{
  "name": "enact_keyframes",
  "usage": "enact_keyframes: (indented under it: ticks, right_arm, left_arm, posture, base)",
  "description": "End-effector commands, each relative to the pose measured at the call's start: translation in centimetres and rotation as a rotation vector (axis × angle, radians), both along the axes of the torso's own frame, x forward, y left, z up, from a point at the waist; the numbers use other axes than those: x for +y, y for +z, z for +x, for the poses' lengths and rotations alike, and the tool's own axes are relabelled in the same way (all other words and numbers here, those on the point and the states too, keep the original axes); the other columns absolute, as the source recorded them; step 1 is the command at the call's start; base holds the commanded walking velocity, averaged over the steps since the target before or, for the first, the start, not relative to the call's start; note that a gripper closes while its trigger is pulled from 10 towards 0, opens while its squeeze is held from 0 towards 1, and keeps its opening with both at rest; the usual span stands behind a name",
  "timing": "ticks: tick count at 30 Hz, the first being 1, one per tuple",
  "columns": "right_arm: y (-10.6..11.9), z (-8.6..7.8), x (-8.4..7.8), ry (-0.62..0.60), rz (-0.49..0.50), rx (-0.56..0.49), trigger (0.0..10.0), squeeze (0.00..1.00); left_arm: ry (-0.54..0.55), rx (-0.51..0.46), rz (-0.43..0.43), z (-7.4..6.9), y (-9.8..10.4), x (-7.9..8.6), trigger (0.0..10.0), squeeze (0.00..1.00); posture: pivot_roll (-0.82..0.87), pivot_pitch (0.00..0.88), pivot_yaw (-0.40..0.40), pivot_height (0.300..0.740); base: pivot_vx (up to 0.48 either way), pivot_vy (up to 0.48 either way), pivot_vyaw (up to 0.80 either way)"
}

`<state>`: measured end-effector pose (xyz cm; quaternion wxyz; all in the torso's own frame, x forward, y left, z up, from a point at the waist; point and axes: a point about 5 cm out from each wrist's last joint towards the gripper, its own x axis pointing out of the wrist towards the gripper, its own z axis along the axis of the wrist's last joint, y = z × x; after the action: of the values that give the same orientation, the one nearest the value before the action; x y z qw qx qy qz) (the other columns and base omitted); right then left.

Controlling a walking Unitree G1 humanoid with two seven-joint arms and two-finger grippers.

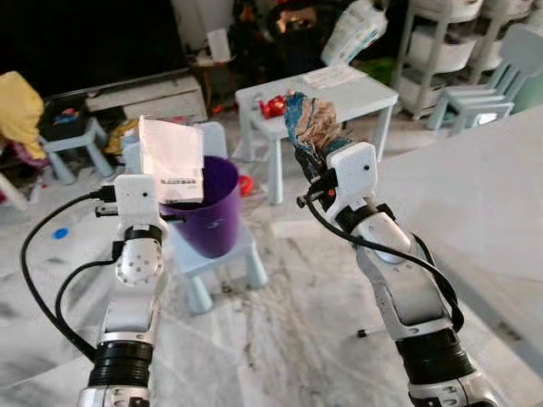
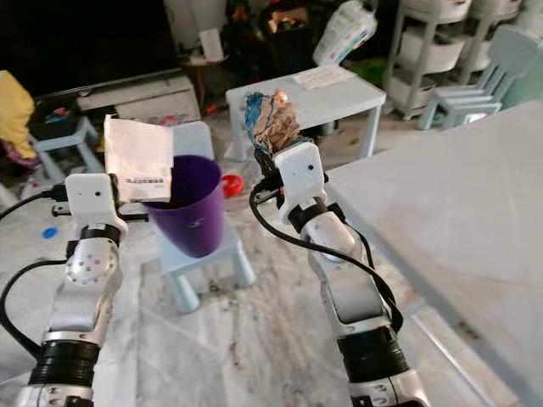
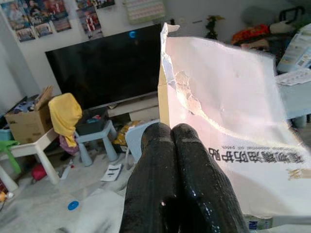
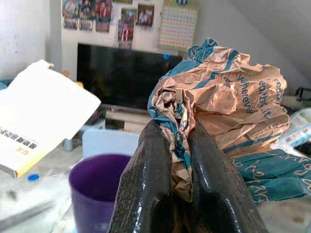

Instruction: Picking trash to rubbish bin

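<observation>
With the left hand (image 1: 148,183) pinching a white packet (image 1: 172,159) near the purple bin (image 1: 209,206) and the right hand (image 1: 314,157) pinching crumpled paper (image 1: 310,123) beside it, dropping comes next.

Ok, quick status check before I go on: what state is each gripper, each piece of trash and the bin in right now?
Left gripper: shut on the white box, raised beside the bin.
White box: flattened, torn at one edge, held near the bin's rim.
Right gripper: shut on the crumpled paper bag.
Crumpled paper bag: balled up, held in the air, not over the bin.
Purple bin: upright on a small chair, open-topped.
</observation>
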<state>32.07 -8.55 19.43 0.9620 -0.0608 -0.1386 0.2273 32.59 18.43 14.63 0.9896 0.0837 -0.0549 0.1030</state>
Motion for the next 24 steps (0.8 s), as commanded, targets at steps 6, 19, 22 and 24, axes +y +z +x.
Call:
enact_keyframes:
  ticks: [6,19,22,24]
  right_arm:
    - [-1.7,0.0,-0.6,-0.032,-0.029,0.024,0.0,0.0]
    - [-4.2,0.0,-2.2,-0.093,-0.058,0.084,0.0,0.0]
    - [-4.3,0.1,-2.3,-0.102,-0.055,0.083,0.0,0.0]
    - [-4.3,0.2,-2.6,-0.127,-0.048,0.079,0.0,0.0]
  left_arm:
    - [-0.018,0.013,-0.019,0.0,-1.0,0.1,0.0,0.0]
    - [-0.022,0.056,-0.024,-0.8,-2.7,0.7,0.0,0.0]
    - [-0.023,0.054,-0.028,-0.7,-2.7,0.6,0.0,0.0]
    - [-0.027,0.056,-0.045,-0.5,-2.8,0.6,0.0,0.0]
  posture:
    - [-0.08,0.0,0.046,0.74]
    - [-0.09,0.0,0.046,0.74]
    - [-0.09,0.0,0.044,0.74]
    - [-0.09,0.0,0.043,0.74]
  base:
    - [0.0,0.0,0.8]
    - [0.0,0.0,0.68]
    - [0.0,0.0,0.0]
    - [0.0,0.0,0.0]
